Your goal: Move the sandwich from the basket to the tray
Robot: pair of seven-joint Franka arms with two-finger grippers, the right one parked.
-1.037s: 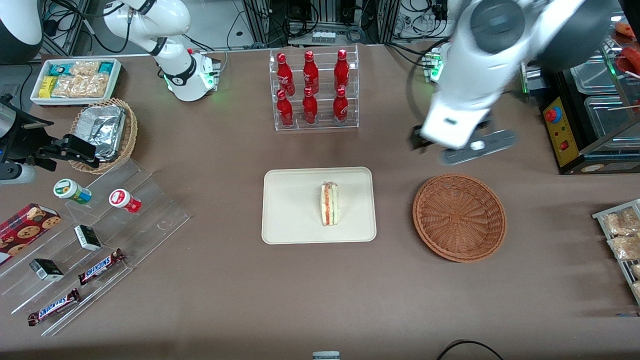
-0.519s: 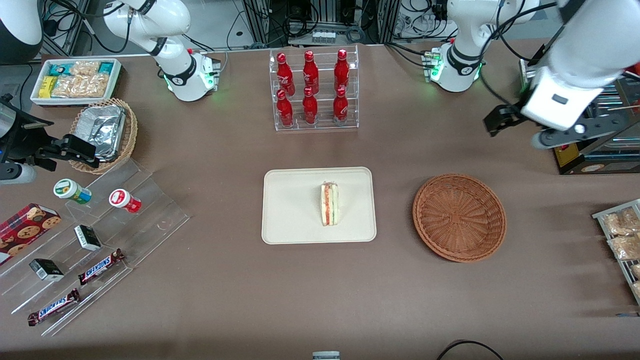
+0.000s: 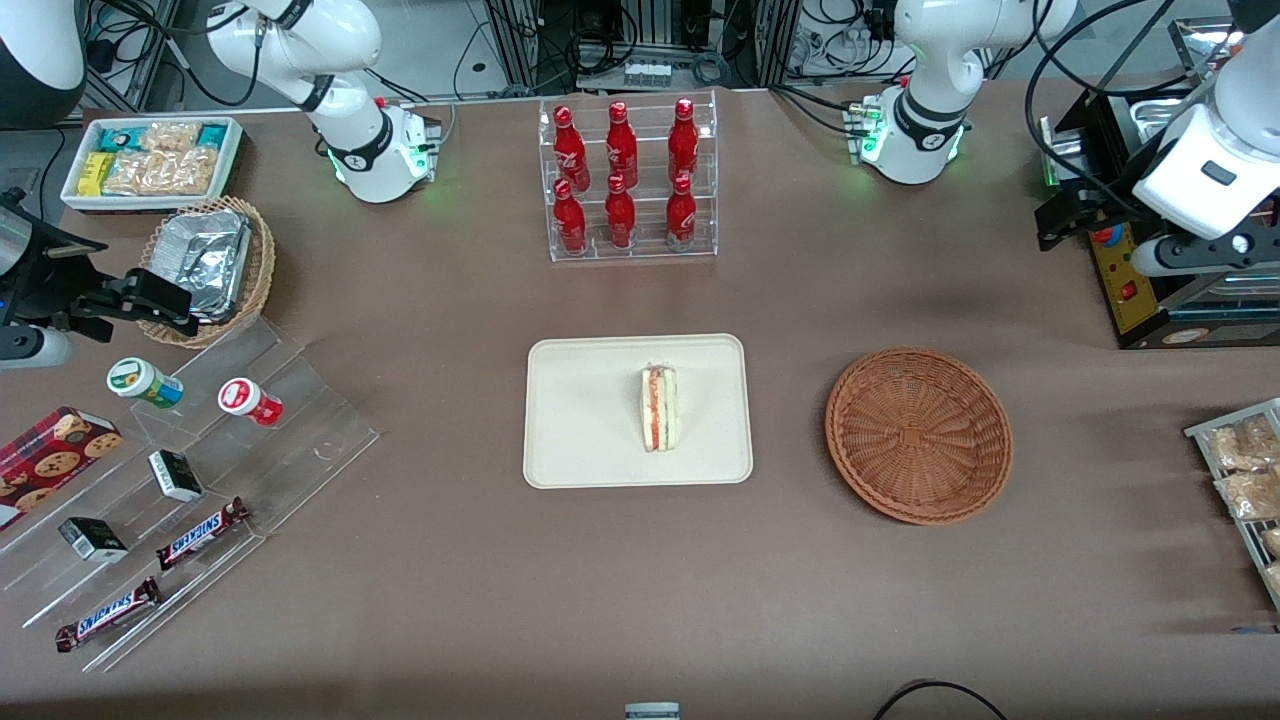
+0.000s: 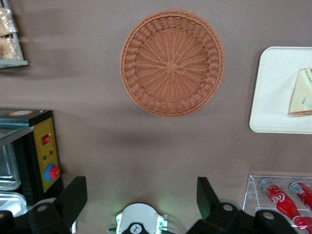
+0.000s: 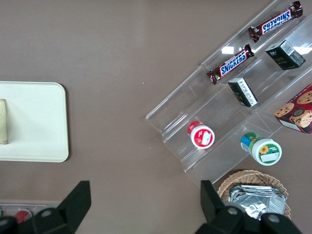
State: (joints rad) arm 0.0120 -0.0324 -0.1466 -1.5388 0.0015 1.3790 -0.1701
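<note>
The sandwich (image 3: 660,408) stands on its edge on the cream tray (image 3: 580,420), its red, orange and green layers facing up. The reddish-brown basket (image 3: 918,435) beside the tray holds nothing. My gripper (image 3: 1062,215) hangs high over the table near the black machine at the working arm's end, farther from the front camera than the basket. It is open with nothing between its fingers (image 4: 73,200). The left wrist view looks down on the basket (image 4: 172,64), a tray corner (image 4: 273,97) and the sandwich (image 4: 303,95).
A clear rack of red bottles (image 3: 628,180) stands farther back than the tray. A black machine with a red button (image 3: 1130,270) and a rack of snack bags (image 3: 1240,470) sit at the working arm's end. Acrylic steps with snacks (image 3: 200,470) and a foil-filled basket (image 3: 210,265) are at the parked arm's end.
My arm has swung away from above the basket's back edge toward the working arm's end of the table. The sandwich, tray and basket have not moved.
</note>
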